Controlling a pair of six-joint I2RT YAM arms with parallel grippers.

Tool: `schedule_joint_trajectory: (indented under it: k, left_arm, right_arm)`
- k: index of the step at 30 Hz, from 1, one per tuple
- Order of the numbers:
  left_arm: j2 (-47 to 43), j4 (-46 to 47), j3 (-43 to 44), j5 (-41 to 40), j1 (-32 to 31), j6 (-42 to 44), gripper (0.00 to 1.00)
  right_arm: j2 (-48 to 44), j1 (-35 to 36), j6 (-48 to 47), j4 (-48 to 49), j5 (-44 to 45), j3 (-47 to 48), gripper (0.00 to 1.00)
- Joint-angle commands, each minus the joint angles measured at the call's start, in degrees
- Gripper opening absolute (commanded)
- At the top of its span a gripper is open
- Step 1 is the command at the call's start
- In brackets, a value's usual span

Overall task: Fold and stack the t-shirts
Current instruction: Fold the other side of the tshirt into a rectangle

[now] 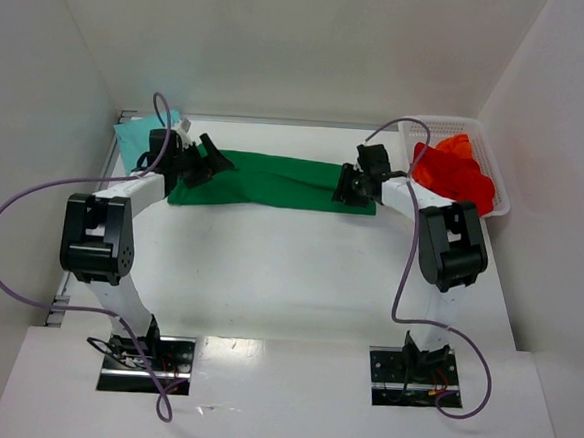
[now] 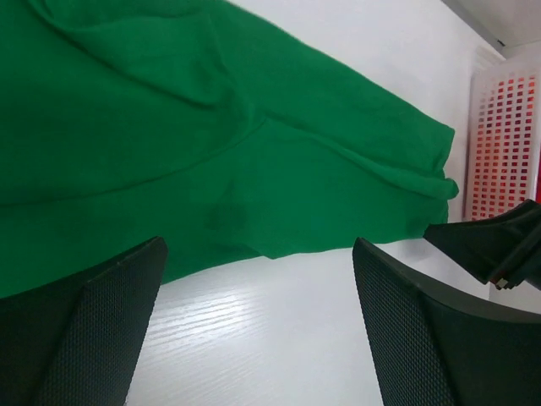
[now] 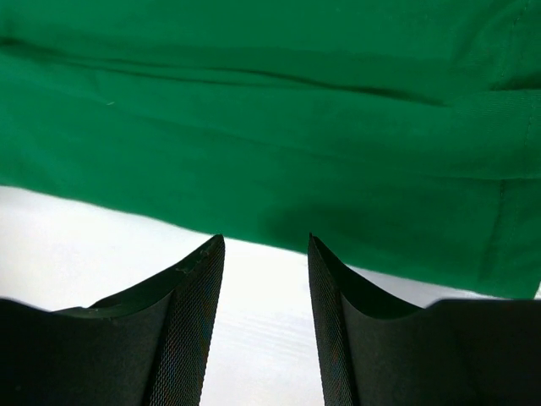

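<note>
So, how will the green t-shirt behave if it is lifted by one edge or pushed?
Probably floppy: the green t-shirt lies flat in a long strip with soft creases, so it would likely sag from wherever it is held. It looks thin and probably light. Pushed on the smooth white table, it may bunch up rather than slide whole.

Green t-shirt (image 1: pixel 275 181) in a long flat band, teal t-shirt (image 1: pixel 137 140) by its left end, red t-shirts (image 1: pixel 454 173) crumpled right

No legible text, label, brand, number or sign anywhere
</note>
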Motion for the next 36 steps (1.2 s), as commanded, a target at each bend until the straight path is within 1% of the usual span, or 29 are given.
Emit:
schedule_joint_trajectory:
  k: [1, 7, 11, 15, 21, 29, 33, 36]
  left_arm:
    - [0.4, 2.6, -0.2, -0.1, 0.1, -0.8, 0.96]
    - [2.8, 1.5, 0.3, 0.2, 0.1, 0.1, 0.96]
    - [4.0, 0.9, 0.8, 0.2, 0.1, 0.2, 0.96]
    - [5.7, 0.9, 0.8, 0.2, 0.1, 0.7, 0.96]
    - [6.7, 0.4, 1.4, 0.8, 0.1, 1.3, 0.96]
    - [7.8, -0.2, 2.0, 0.8, 0.1, 1.8, 0.96]
    - [7.6, -0.8, 2.5, 0.8, 0.1, 1.8, 0.96]
    - [6.6, -1.5, 2.6, 0.9, 0.1, 1.8, 0.96]
  right_arm:
    - [2.3, 0.1, -1.1, 0.9, 2.8, 3.5, 0.5]
    - [7.6, 0.1, -1.1, -0.9, 5.8, 9.4, 0.5]
    - [8.8, 0.1, -1.1, -1.0, 6.5, 12.5, 0.51]
    - [10.0, 0.1, -1.1, -1.0, 7.2, 14.3, 0.55]
    - [13.4, 0.1, -1.1, -1.6, 9.0, 17.6, 0.55]
    - [15.1, -0.5, -0.6, -1.0, 10.3, 21.0, 0.56]
    - [15.6, -1.2, -1.8, -1.0, 12.3, 22.9, 0.6]
    - [15.5, -2.2, -2.5, -1.0, 12.3, 24.3, 0.68]
